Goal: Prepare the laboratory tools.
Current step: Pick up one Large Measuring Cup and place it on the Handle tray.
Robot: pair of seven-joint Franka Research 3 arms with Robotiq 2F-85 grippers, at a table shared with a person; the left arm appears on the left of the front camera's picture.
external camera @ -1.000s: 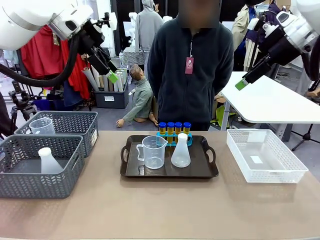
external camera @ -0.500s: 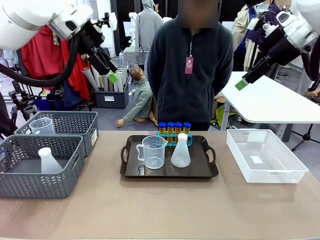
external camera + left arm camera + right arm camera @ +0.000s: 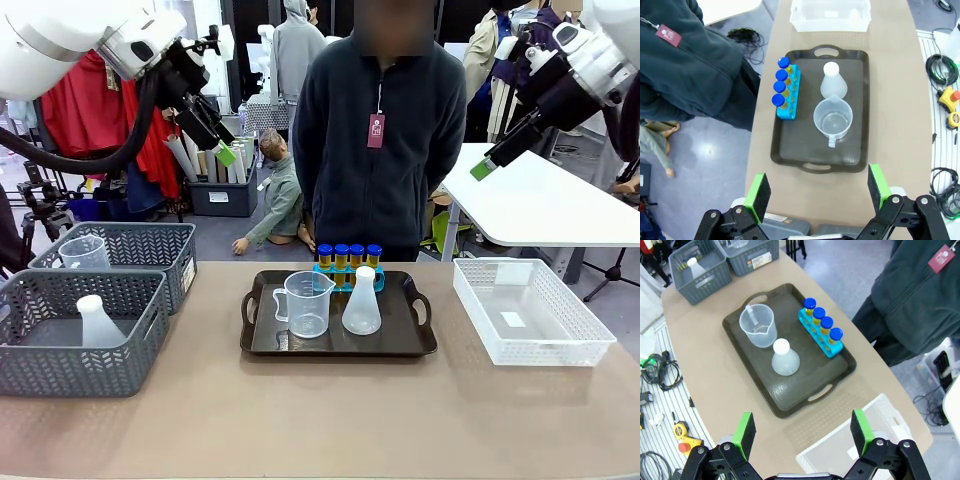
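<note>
A dark tray [image 3: 410, 340] [image 3: 790, 150] [image 3: 747, 385] at the table's middle holds a clear handled measuring beaker [image 3: 305, 304] [image 3: 833, 120] [image 3: 757, 326], a translucent white conical flask [image 3: 361, 302] [image 3: 833, 85] [image 3: 785, 359] and several blue-capped test tubes of yellow liquid [image 3: 349, 257] [image 3: 782, 90] [image 3: 822, 324] in a blue rack. My left gripper [image 3: 224, 152] [image 3: 817, 192] hangs open high at the upper left. High at the upper right my right gripper [image 3: 484, 168] [image 3: 802, 427] is open too. Both are far above the tray.
Two grey mesh baskets [image 3: 130, 340] [image 3: 700, 282] stand at the left, one with a second flask [image 3: 97, 322], one with a second beaker [image 3: 84, 251]. A white mesh bin [image 3: 530, 312] [image 3: 830, 15] [image 3: 840, 452] sits at the right. A person [image 3: 380, 130] stands behind the tray.
</note>
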